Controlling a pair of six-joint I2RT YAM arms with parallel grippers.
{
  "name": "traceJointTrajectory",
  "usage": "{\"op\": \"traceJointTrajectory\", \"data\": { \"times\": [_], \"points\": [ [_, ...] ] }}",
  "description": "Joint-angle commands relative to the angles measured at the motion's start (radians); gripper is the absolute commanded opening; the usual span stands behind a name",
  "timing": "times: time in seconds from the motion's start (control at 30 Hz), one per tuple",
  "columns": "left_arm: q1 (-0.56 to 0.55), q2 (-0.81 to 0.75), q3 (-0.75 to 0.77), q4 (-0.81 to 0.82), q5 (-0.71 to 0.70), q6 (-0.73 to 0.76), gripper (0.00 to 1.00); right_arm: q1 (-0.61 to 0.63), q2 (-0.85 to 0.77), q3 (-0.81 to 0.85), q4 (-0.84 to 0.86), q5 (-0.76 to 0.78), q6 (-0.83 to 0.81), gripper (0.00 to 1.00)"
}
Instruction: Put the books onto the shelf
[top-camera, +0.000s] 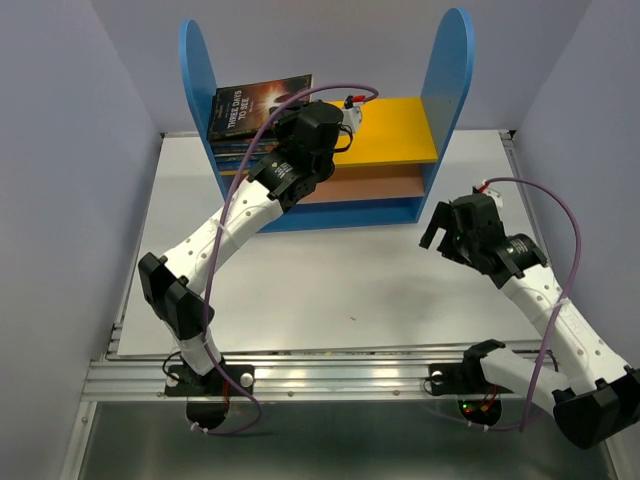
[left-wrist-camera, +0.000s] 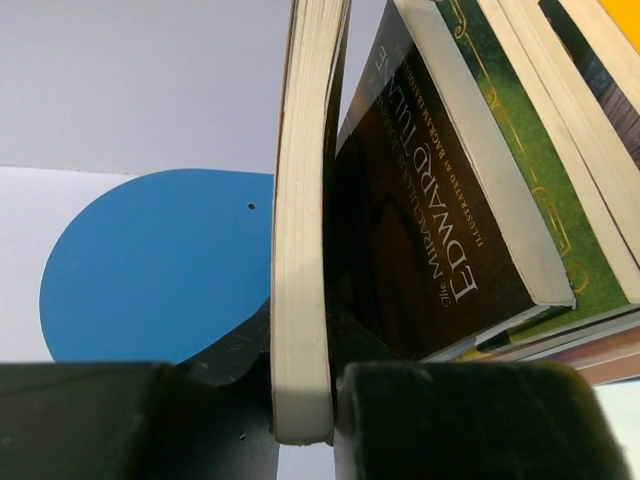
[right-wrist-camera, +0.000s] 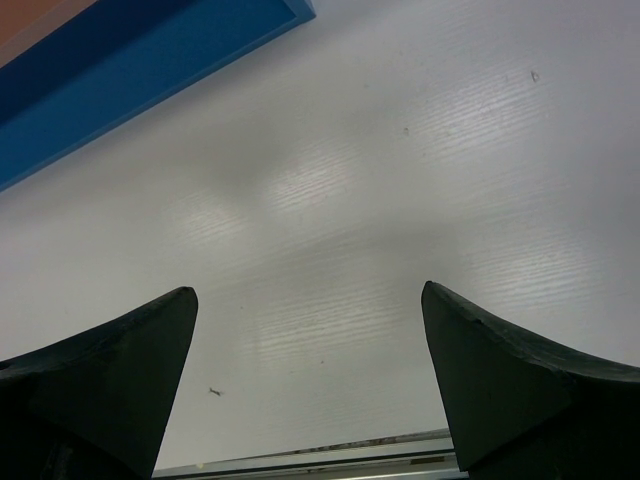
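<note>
The left fingers are clenched on a paperback by its page edge, just beside the other books at the left end of the shelf. The right fingers hang released above the counter.

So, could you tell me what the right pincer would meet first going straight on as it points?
Probably the white table: the right pincer points down at it, open, the shelf's blue base off to the side.
</note>
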Motion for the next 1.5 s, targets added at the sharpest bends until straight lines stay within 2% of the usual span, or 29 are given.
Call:
{"op": "traceJointTrajectory", "data": {
  "times": [0.0,0.13,0.17,0.43,0.5,0.57,1.13,1.47],
  "points": [
    [0.009,-0.020,-0.001,0.078,-0.052,0.015,0.27,-0.003,-0.021,-0.001,0.034,0.007,-0.002,1.00],
    [0.007,-0.030,-0.013,0.085,-0.045,0.004,0.52,-0.003,-0.021,-0.002,0.034,0.012,-0.002,1.00],
    [0.006,-0.036,-0.010,0.064,-0.035,-0.013,0.61,-0.003,-0.019,-0.004,0.034,0.010,-0.002,1.00],
    [0.001,-0.067,0.054,-0.079,0.133,-0.106,0.72,-0.003,-0.016,0.013,0.033,-0.008,-0.008,1.00],
    [0.001,-0.085,0.074,-0.129,0.185,-0.125,0.91,-0.003,-0.018,0.016,0.031,-0.022,-0.011,1.00],
    [0.001,-0.099,0.089,-0.172,0.265,-0.143,0.99,-0.003,-0.021,0.019,0.031,-0.039,-0.020,1.00],
    [0.023,-0.148,0.114,-0.332,0.541,-0.166,0.99,-0.003,-0.047,0.062,0.000,-0.097,-0.071,1.00],
    [0.023,-0.155,0.125,-0.324,0.584,-0.188,0.99,-0.003,-0.051,0.064,0.003,-0.123,-0.092,1.00]
  ]
}}
